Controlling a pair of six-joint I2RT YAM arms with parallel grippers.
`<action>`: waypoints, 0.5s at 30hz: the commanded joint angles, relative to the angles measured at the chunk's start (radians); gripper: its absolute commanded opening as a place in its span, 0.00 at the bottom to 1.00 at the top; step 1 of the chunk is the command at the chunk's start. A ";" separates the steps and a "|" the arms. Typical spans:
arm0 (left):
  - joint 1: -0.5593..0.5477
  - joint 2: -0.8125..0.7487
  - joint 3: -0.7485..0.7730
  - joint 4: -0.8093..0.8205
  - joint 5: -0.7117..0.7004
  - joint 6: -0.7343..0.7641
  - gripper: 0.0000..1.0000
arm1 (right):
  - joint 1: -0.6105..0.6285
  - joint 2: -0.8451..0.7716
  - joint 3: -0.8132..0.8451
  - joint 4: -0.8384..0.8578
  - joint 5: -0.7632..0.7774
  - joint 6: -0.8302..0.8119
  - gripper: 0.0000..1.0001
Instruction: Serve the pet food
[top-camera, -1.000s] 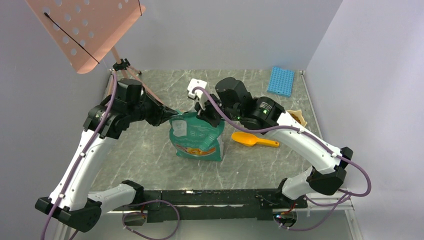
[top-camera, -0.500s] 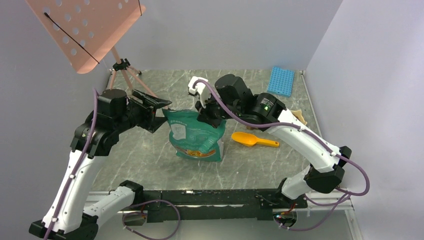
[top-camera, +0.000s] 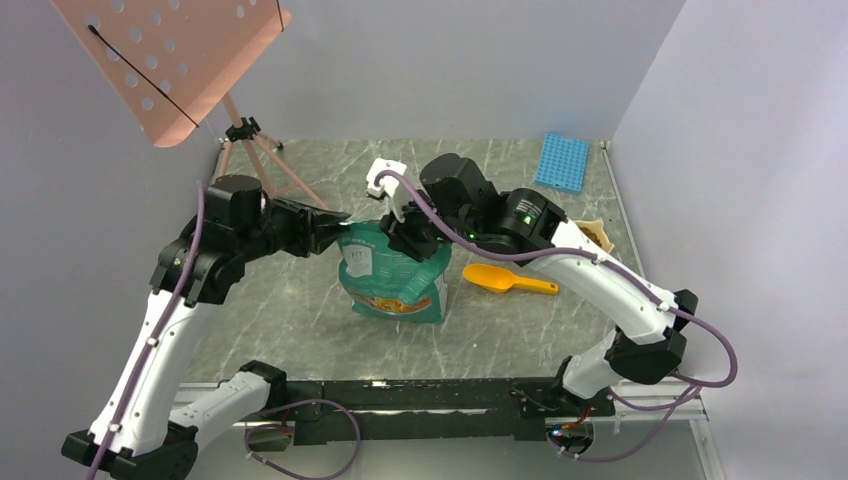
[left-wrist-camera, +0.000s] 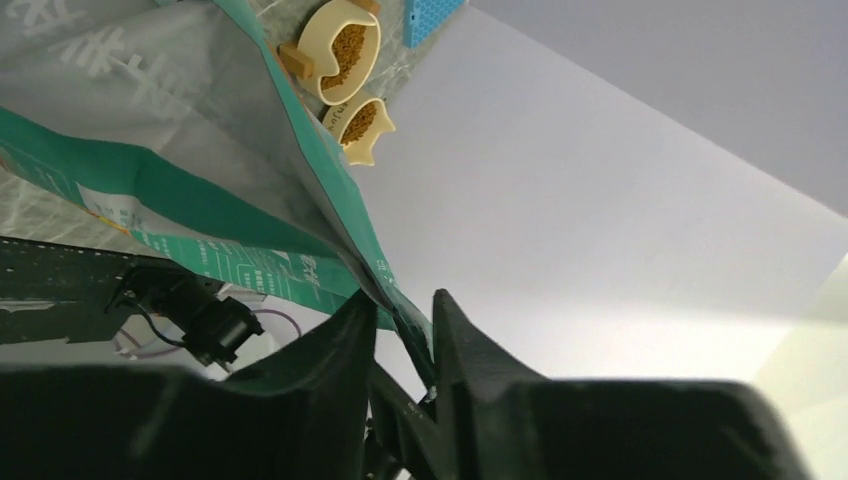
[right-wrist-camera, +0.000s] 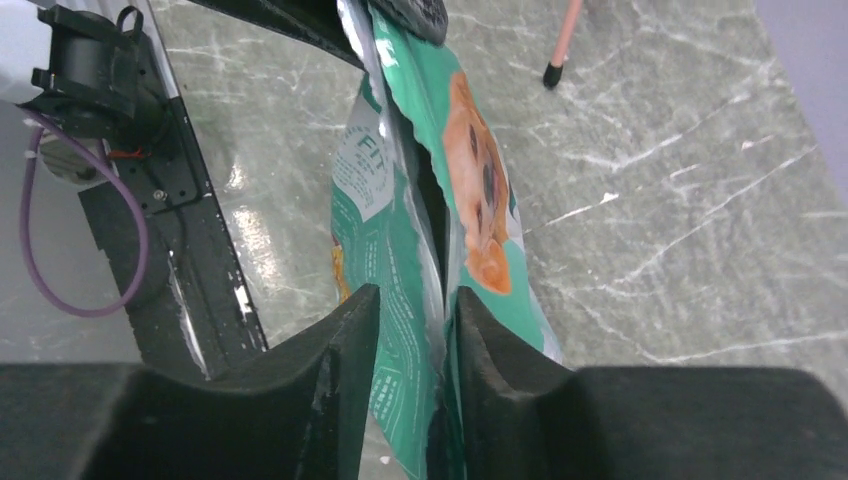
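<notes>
Presently | rim of bag (top-camera: 392, 280) is straddled by left tool (left-wrist-camera: 402, 297) and right tool (right-wrist-camera: 417, 294), both narrowly parted | pet food (left-wrist-camera: 345, 55) is seen nearer right tool.

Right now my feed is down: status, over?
Left claw, right claw: part open, astride bag top. Kibble in bowls. Scoop idle beside bag.

Green-and-silver bag (top-camera: 392, 280), mid-scene between the arms: the white label (right-wrist-camera: 365, 165) on its face reads "FIT" in green capitals. The bag's smaller print is too fine, blurred or cropped to read in any view.
</notes>
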 joint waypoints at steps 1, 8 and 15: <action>0.004 -0.035 -0.020 0.026 -0.021 -0.038 0.27 | 0.042 0.048 0.100 -0.016 0.063 -0.059 0.40; 0.003 -0.030 0.008 0.010 -0.033 -0.036 0.18 | 0.061 0.178 0.224 -0.007 0.067 -0.097 0.46; 0.003 -0.026 0.041 -0.036 -0.056 -0.039 0.40 | 0.087 0.244 0.311 -0.045 0.095 -0.130 0.12</action>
